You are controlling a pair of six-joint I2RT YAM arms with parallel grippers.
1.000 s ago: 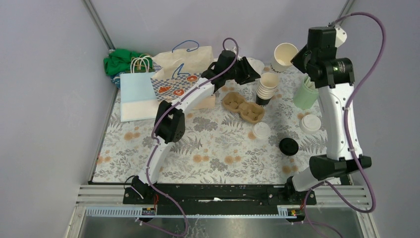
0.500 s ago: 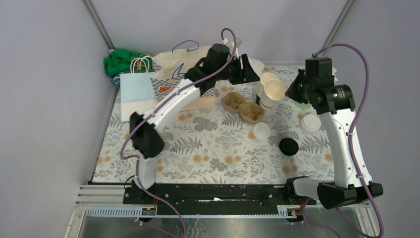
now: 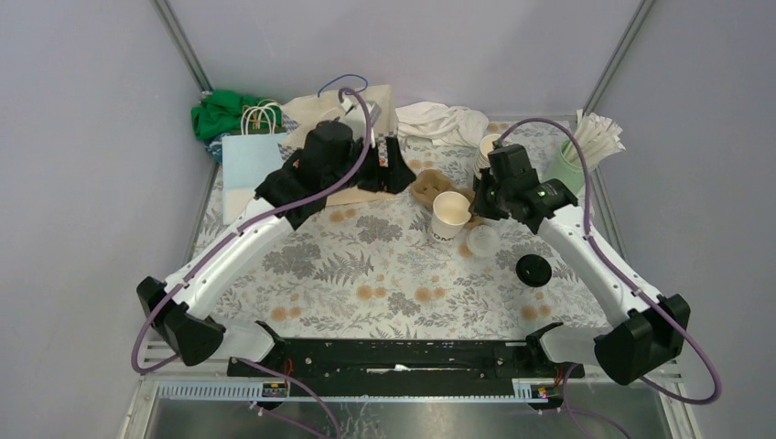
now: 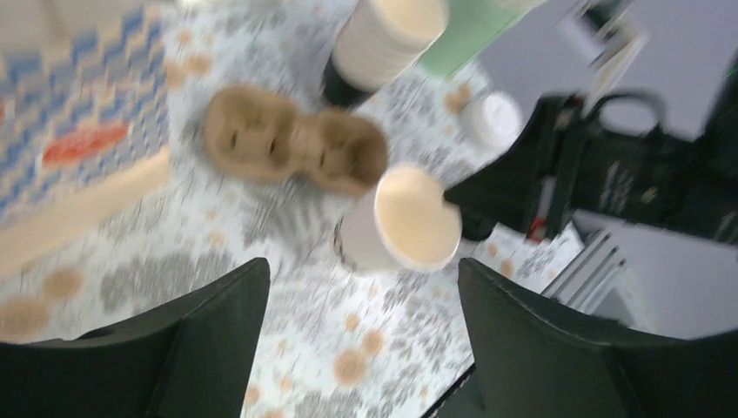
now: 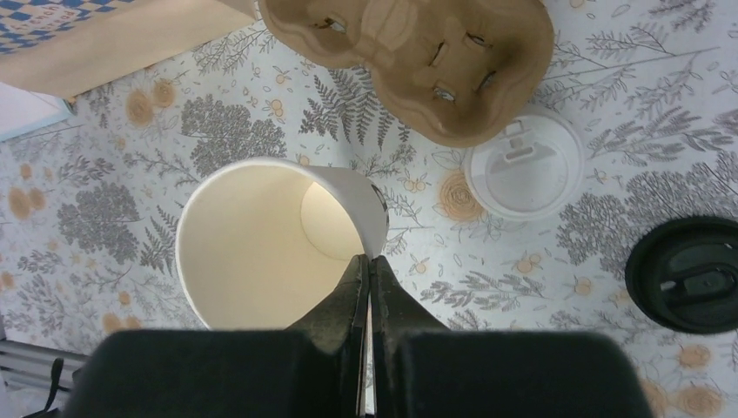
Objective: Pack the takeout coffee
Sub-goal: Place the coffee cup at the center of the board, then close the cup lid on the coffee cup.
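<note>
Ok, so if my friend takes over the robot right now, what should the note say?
Left gripper: open, empty, near the patterned bag.
Right gripper: shut on the rim of one paper cup, beside the cardboard carrier.
Carrier empty; cup stack behind it; white lid loose on the table.
Done: one cup picked.
Left: seat it in the carrier, lid it, bag it.

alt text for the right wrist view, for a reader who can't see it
The right gripper, shut, pinches the rim of an empty cream paper cup, seen from above over a fern-print tablecloth. Past the cup lie a brown cardboard cup carrier, a white lid and a black lid.
</note>
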